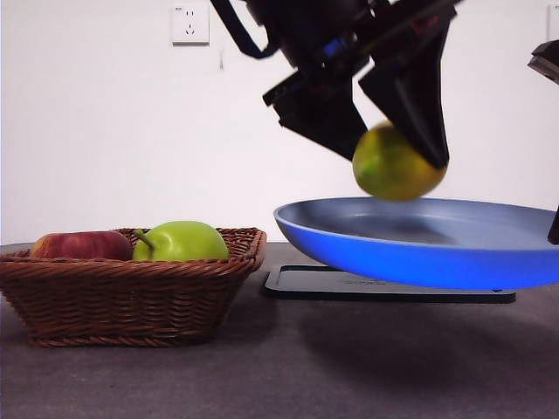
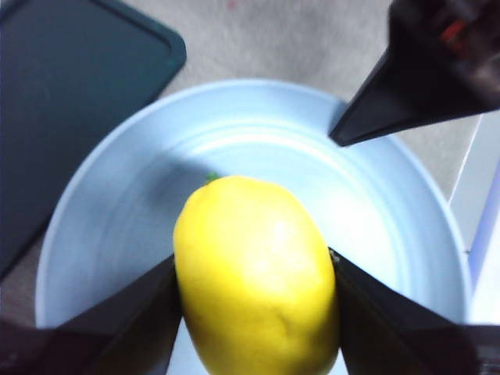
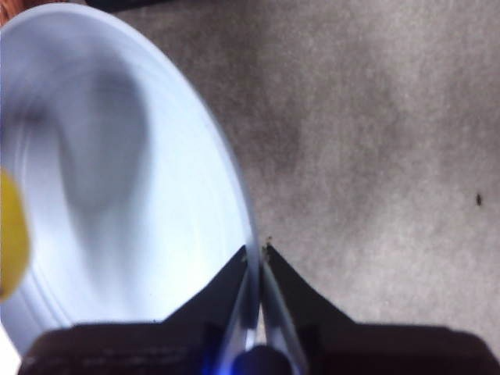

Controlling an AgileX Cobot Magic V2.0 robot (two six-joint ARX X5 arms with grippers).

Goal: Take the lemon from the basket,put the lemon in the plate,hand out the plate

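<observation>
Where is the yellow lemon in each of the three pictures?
Front view: the lemon hangs just above the plate, held in the left gripper.
Left wrist view: the lemon fills the lower middle, clamped between that gripper's two jaws.
Right wrist view: only a yellow sliver of it shows at the picture's edge.
Shared landmark: the plate, which the right gripper pinches by the rim.
</observation>
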